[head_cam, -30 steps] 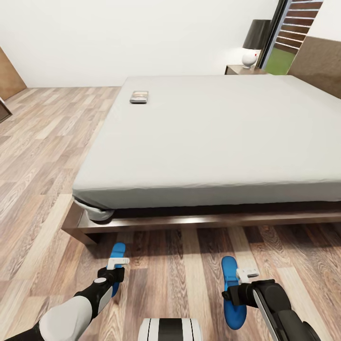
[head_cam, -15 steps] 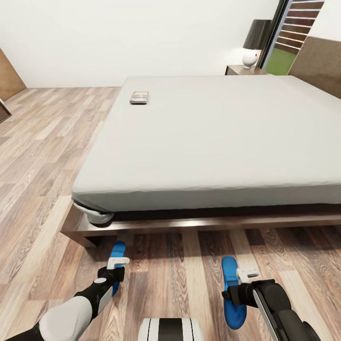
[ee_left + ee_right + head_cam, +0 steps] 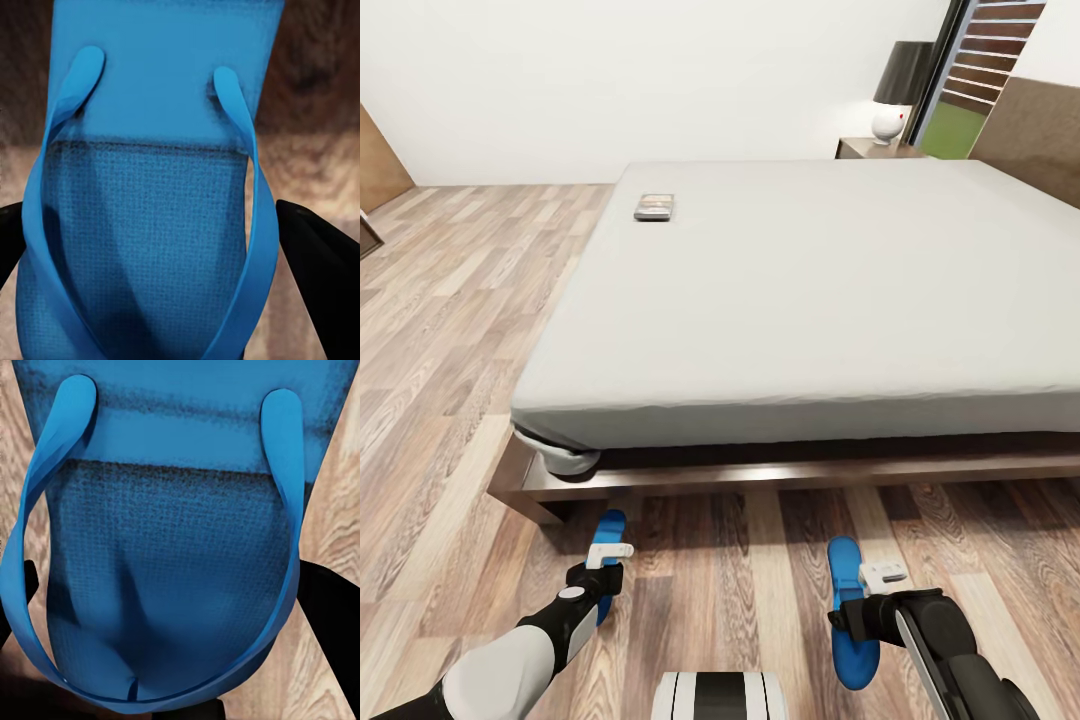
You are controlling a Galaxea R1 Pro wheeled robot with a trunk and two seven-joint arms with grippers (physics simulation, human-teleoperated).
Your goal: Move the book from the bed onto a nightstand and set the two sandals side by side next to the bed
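The bed (image 3: 810, 270) has a pale mattress on a dark wooden frame. The small book (image 3: 653, 206) lies near the mattress's far left corner. A dark nightstand (image 3: 870, 148) stands at the bed's far side. Two blue sandals are held lengthwise above the wood floor just in front of the bed frame, parallel and well apart. My left gripper (image 3: 606, 565) is shut on the left sandal (image 3: 610, 527), whose sole (image 3: 150, 225) sits between the dark fingers (image 3: 319, 259). My right gripper (image 3: 858, 600) is shut on the right sandal (image 3: 855, 655), its sole (image 3: 172, 577) between the fingers (image 3: 334, 619).
A lamp with a dark shade (image 3: 900, 75) and a white base stands on the nightstand. A window (image 3: 970, 80) and a brown headboard panel (image 3: 1030, 130) are at the far right. Open plank floor (image 3: 450, 330) runs along the bed's left side.
The picture has shifted very slightly. Both grippers and both sandals stay where they were.
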